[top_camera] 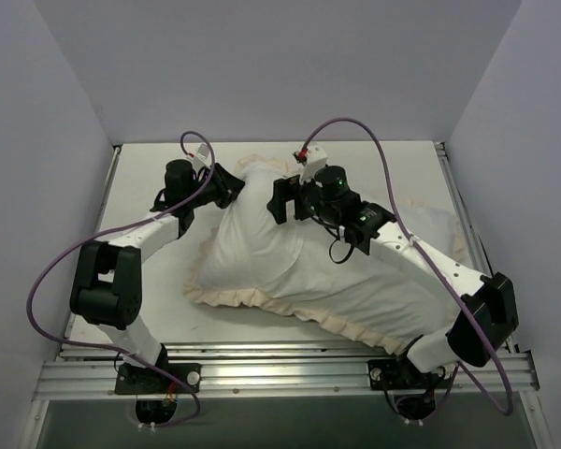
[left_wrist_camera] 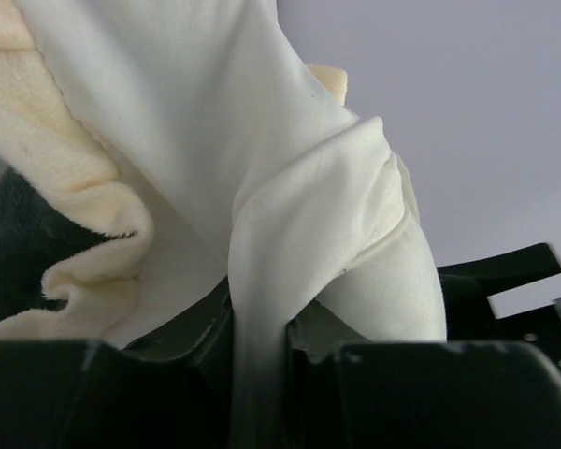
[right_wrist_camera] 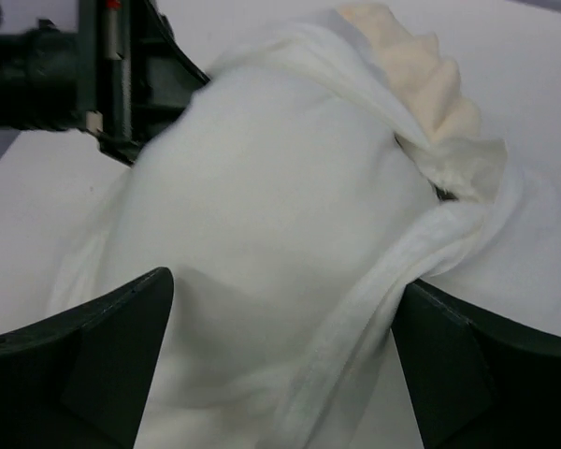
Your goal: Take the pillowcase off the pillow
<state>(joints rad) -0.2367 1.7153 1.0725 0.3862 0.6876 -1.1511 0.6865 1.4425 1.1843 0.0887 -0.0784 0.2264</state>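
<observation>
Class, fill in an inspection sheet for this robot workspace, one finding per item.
Surface: white table.
Job's things: pillowcase white face up, cream ruffle showing; pillow apparently the smooth bulge inside it.
Clutter: nothing seen.
Grippers: left gripper shut on a pillowcase fold; right gripper open, straddling the bulge.
Cables: purple cables loop from both arms.
Surroundings: pale walls on three sides.

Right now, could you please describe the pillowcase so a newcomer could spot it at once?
Start at the white table in the top view. The pillowcase is the big white heap at its middle. Only it has a cream ruffled frill along its near edge.
</observation>
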